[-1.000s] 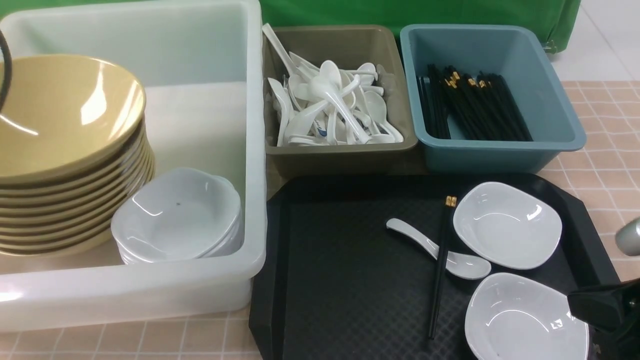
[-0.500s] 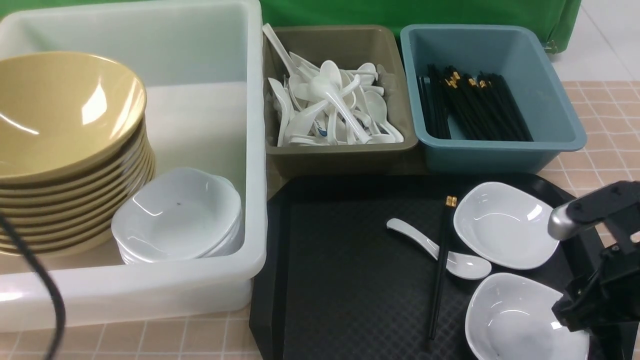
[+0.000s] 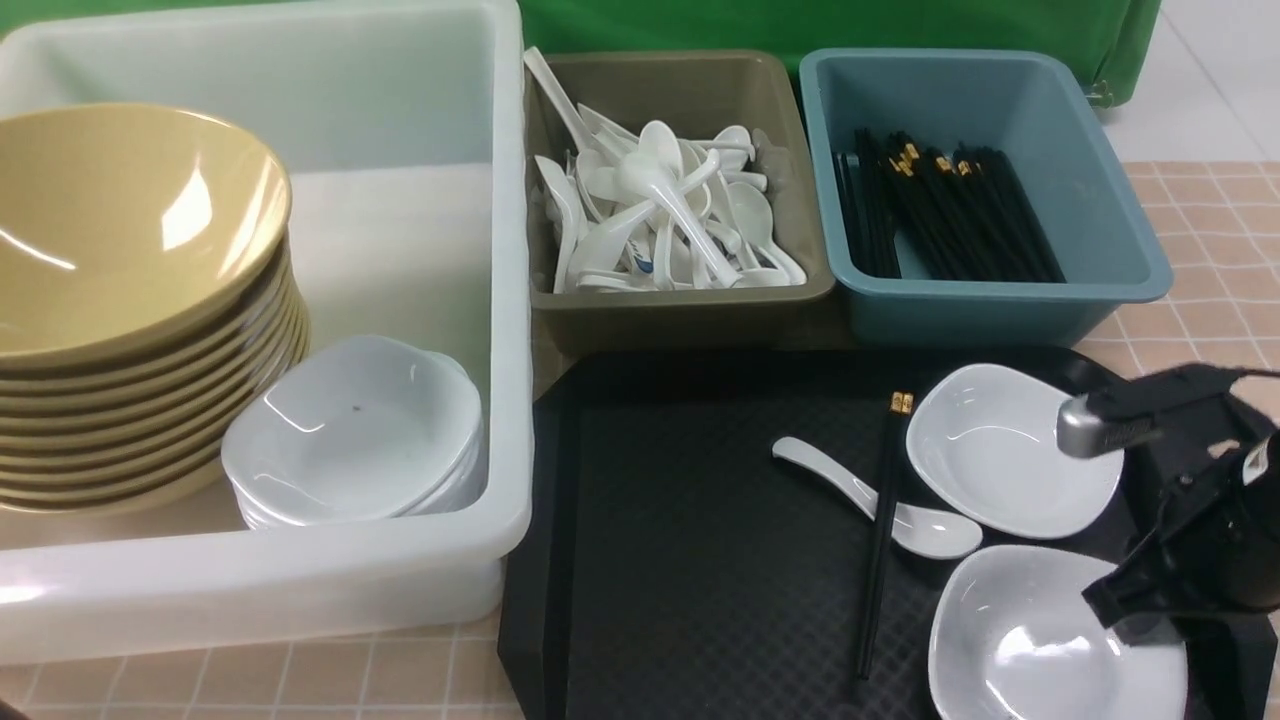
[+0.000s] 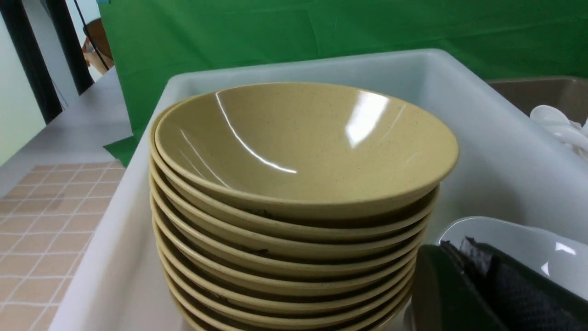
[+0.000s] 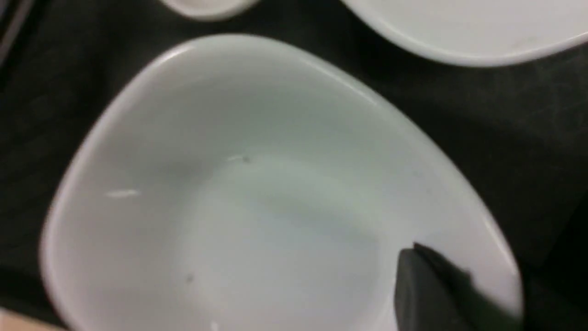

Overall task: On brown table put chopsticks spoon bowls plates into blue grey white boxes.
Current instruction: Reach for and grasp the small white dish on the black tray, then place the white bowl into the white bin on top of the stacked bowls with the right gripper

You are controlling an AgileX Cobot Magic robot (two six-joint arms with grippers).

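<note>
Hovering low over the near plate at the front right corner of the black tray, the right hand appears in the front view with a dark tip above the plate's right rim. A second plate lies just behind. To its left a loose spoon lies under a pair of loose chopsticks that cross it near the scoop. Behind the tray, a grey bin holds a heap of spoons and a blue bin a bundle of chopsticks. At left, a white tub holds stacked yellow bowls and, just beside them, stacked plates. All stand on the tiled surface.

From the left wrist, the left hand shows only as dark pads beside the bowl stack, over the stacked plates inside the tub; it is shut.

From the right wrist, blurred, one finger sits inside the near plate's rim. The other finger is out of frame, so the spread cannot be told, and the hand is closing on the rim.
</note>
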